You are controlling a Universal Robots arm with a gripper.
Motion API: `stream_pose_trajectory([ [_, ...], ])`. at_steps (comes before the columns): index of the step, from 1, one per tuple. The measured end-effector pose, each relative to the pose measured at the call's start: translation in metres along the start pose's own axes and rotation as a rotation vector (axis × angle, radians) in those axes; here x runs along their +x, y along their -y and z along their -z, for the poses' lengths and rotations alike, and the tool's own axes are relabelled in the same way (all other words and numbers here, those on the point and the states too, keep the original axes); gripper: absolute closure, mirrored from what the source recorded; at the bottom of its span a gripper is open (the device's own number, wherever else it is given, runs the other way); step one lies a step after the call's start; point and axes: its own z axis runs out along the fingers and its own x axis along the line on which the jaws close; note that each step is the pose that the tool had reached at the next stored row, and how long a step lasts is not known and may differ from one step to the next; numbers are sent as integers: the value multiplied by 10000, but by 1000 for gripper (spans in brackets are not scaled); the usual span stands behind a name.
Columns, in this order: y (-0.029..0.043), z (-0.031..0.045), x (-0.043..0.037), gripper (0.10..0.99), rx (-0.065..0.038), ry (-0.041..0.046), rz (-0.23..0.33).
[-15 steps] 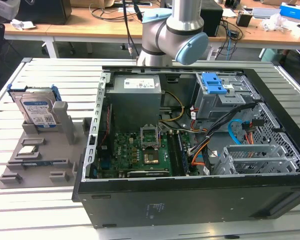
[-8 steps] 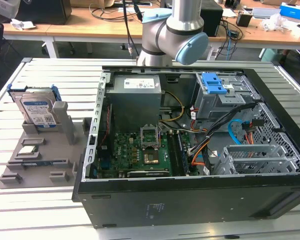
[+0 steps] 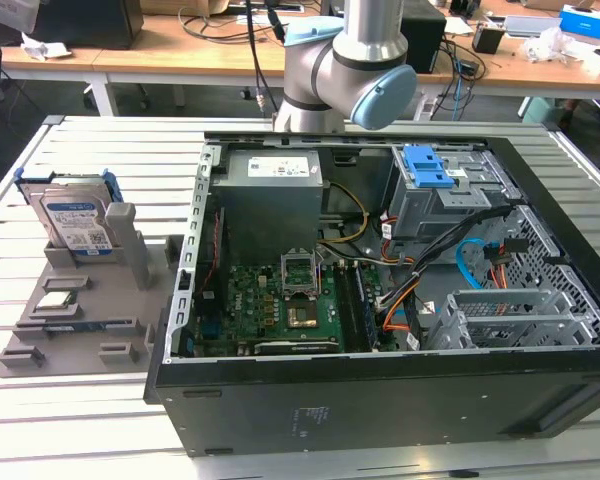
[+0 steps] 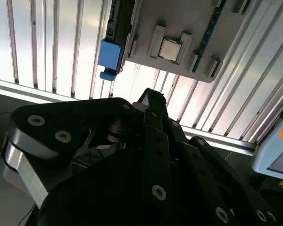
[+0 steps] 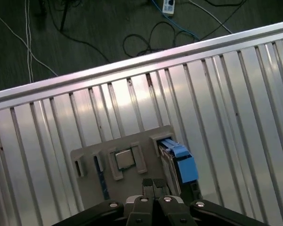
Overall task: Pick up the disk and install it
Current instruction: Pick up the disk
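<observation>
Disk (image 3: 77,222): stands on edge in the grey holder (image 3: 90,285), left-middle of the exterior view, on the table (image 3: 80,420).
Tool (image 5: 153,184): fingers pressed together and empty, high above the table, with the disk well away from its tips.

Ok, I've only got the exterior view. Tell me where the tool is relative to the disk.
Observer: In the first wrist view the tool points at the grey holder, well away from the disk, touching neither.
Operator: Give me the jaw state.
Observer: Jaws together, nothing held.
Operator: Report what's off the table.
Observer: In the second wrist view, a pale casing with a red button sits past the edge of the table.
</observation>
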Motion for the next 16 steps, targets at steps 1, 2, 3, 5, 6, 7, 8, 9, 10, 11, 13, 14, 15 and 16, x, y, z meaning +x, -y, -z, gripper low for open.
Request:
stream_pose_trajectory([
  [1, 0, 0, 0, 984, -3, -6, 142],
  [2, 0, 0, 0, 984, -8, -16, 347],
  [3, 0, 0, 0, 984, -11, -23, 499],
  [5, 0, 0, 0, 984, -18, -36, 805],
  [6, 0, 0, 0, 984, -24, -46, 1022],
  [7, 0, 0, 0, 984, -28, -55, 1216],
  [8, 0, 0, 0, 984, -30, -60, 1322],
  [9, 0, 0, 0, 984, -31, -61, 1353],
  [10, 0, 0, 0, 984, -32, -62, 1357],
  [11, 0, 0, 0, 984, -31, -61, 1358],
  [13, 0, 0, 0, 984, -32, -61, 1360],
  [14, 0, 0, 0, 984, -31, -62, 1360],
  [15, 0, 0, 0, 984, -32, -62, 1360],
  [16, 0, 0, 0, 984, -31, -62, 1360],
])
